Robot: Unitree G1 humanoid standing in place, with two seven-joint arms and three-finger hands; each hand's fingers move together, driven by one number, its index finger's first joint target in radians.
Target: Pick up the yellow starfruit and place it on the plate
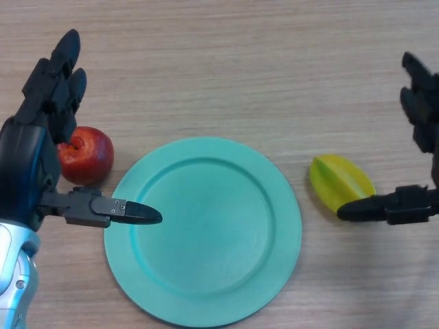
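A yellow starfruit [339, 180] lies on the wooden table to the right of a teal plate [203, 229]. My right hand [418, 123] is at the right edge, open, with its fingers above and to the right of the fruit and its thumb reaching in just below the fruit's right end. The thumb tip overlaps the fruit's lower edge; I cannot tell if it touches. My left hand [31, 151] is open at the left, its thumb stretched over the plate's left rim.
A red apple [86, 155] sits left of the plate, partly behind my left hand. The wooden table [226, 68] extends beyond the plate at the far side.
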